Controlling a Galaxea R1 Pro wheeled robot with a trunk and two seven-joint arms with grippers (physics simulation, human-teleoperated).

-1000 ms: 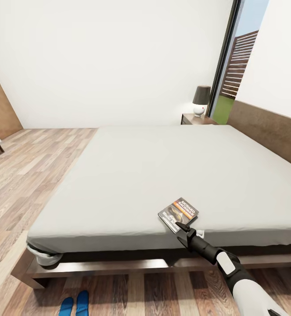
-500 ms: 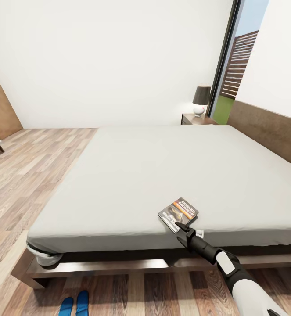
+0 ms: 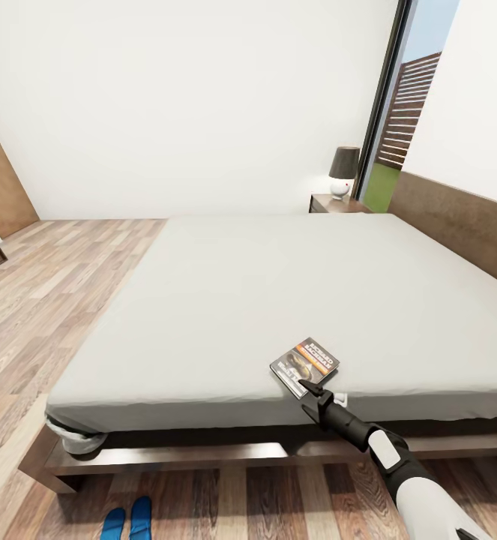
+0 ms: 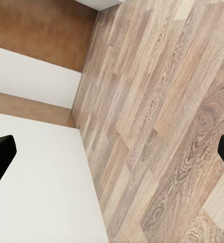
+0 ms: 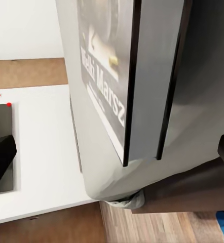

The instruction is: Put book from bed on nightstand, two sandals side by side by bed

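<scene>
The book (image 3: 305, 364) lies flat on the bed (image 3: 278, 300), close to the mattress's near edge and somewhat toward the headboard (image 3: 458, 225) side, its cover up with the orange band and white lettering showing. The right gripper (image 3: 313, 389) reaches in from below that near edge, its dark tips at the book's nearest corner – touching or just over it, I cannot tell which. In the right wrist view the book (image 5: 122, 76) fills the space ahead and both fingertips (image 5: 0, 157) stand far apart at the picture's two sides, so the claw is spread wide and grasps nothing.

The two sandals (image 3: 128, 517) lie close together on the wood floor (image 3: 46, 300) – just out from the bed's foot-end near corner, and apart from the frame. Beyond the bed's far edge a nightstand (image 3: 334, 203) stands by the headboard and carries a lamp (image 3: 343, 172) with a dark shade; the tall window (image 3: 402, 112) is right behind it.

The left gripper (image 4: 112, 152) looks down on bare floor planks, its two dark fingertips (image 4: 0, 157) wide apart at either side, released and empty
</scene>
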